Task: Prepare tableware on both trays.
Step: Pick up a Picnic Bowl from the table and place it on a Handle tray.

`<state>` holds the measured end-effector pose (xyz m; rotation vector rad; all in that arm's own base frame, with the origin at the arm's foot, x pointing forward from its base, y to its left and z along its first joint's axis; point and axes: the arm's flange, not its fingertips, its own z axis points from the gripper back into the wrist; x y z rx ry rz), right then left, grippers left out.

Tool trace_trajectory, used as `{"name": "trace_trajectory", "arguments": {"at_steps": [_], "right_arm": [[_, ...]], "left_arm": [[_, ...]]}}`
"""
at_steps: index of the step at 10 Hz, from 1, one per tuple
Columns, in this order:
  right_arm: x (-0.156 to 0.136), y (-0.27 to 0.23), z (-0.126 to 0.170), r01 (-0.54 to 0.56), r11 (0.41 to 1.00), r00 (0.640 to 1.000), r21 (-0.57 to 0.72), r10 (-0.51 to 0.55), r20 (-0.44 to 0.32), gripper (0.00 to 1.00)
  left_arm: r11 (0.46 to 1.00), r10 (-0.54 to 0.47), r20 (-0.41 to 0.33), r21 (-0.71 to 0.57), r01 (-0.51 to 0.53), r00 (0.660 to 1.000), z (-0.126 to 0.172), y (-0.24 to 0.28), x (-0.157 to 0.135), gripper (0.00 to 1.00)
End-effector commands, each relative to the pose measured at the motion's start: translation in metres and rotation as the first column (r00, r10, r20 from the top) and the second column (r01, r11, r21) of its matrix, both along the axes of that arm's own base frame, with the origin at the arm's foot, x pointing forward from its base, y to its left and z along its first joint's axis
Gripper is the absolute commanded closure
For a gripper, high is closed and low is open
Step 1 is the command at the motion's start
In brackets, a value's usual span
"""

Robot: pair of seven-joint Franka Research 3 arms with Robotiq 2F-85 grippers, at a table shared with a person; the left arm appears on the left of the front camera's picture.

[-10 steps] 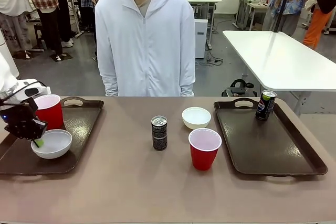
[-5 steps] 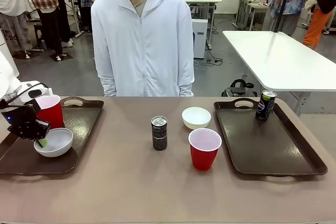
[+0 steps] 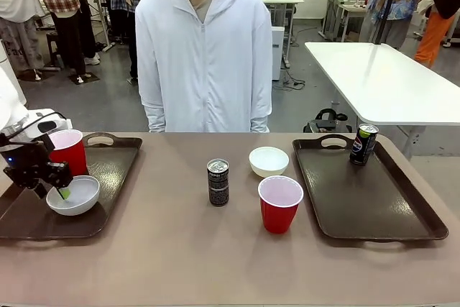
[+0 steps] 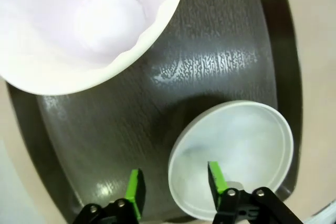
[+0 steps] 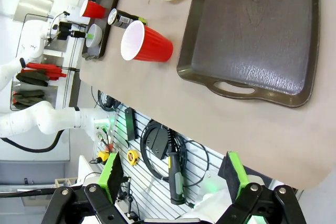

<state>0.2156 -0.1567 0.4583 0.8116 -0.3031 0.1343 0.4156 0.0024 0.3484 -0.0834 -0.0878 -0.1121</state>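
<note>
On the left tray [image 3: 108, 177] stand a red cup [image 3: 68, 150] and a small white bowl [image 3: 74, 195]. My left gripper [image 3: 52, 183] is open over the bowl's left rim. In the left wrist view one green pad is inside the bowl [image 4: 241, 150] and the other is outside it, over the tray [image 4: 210, 66]; the gripper [image 4: 176, 187] grips nothing. A dark can [image 3: 218, 182], a second white bowl [image 3: 269, 161] and a second red cup [image 3: 279, 203] stand mid-table. Another can [image 3: 364, 143] stands on the right tray [image 3: 374, 206]. My right gripper [image 5: 172, 177] is open and empty, off the table's edge beyond the right tray [image 5: 252, 40].
A person in a white hooded jacket [image 3: 205, 55] stands at the far side, arms down. The cup's white inside [image 4: 79, 19] looms close to the left wrist camera. Bare table lies between the two trays in front of the can and cup.
My left gripper has opened and let go of the bowl's rim. The bowl now rests on the left tray, slightly farther back than a second ago.
</note>
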Motion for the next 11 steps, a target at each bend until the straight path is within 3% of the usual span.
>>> {"name": "trace_trajectory", "arguments": {"at_steps": [1, 2, 4, 7, 9, 10, 11], "right_arm": [[0.001, 0.001, 0.001, -0.005, 1.0, 1.0, 0.023, 0.005, 0.01, 0.0], [0.001, 0.001, 0.001, -0.005, 1.0, 1.0, 0.023, 0.005, 0.01, 0.0], [0.001, 0.001, 0.001, -0.005, 1.0, 1.0, 0.023, 0.005, 0.01, 0.0], [0.001, 0.001, 0.001, -0.005, 1.0, 1.0, 0.023, 0.005, 0.01, 0.0], [0.001, 0.001, 0.001, -0.005, 1.0, 1.0, 0.023, 0.005, 0.01, 0.0], [0.001, 0.001, 0.001, -0.005, 1.0, 1.0, 0.023, 0.005, 0.01, 0.0], [0.001, 0.001, 0.001, -0.005, 1.0, 1.0, 0.023, 0.005, 0.01, 0.0]], "left_arm": [[0.999, -0.018, 0.0, 0.033, 0.018, 1.0, 0.022, -0.002, -0.029, 0.16], [0.998, -0.04, 0.004, 0.044, 0.04, 0.999, 0.035, -0.003, -0.032, 0.0], [0.996, -0.068, 0.018, 0.056, 0.067, 0.998, 0.069, -0.008, -0.037, 0.0], [0.996, 0.045, -0.025, 0.078, -0.043, 0.999, 0.106, -0.011, -0.031, 0.0], [0.994, 0.056, -0.076, 0.095, -0.048, 0.996, 0.107, -0.011, -0.03, 0.0], [0.999, 0.015, -0.014, 0.052, -0.014, 1.0, 0.107, -0.011, -0.035, 0.0], [0.999, 0.015, -0.014, 0.052, -0.014, 1.0, 0.107, -0.011, -0.035, 0.0]]}}
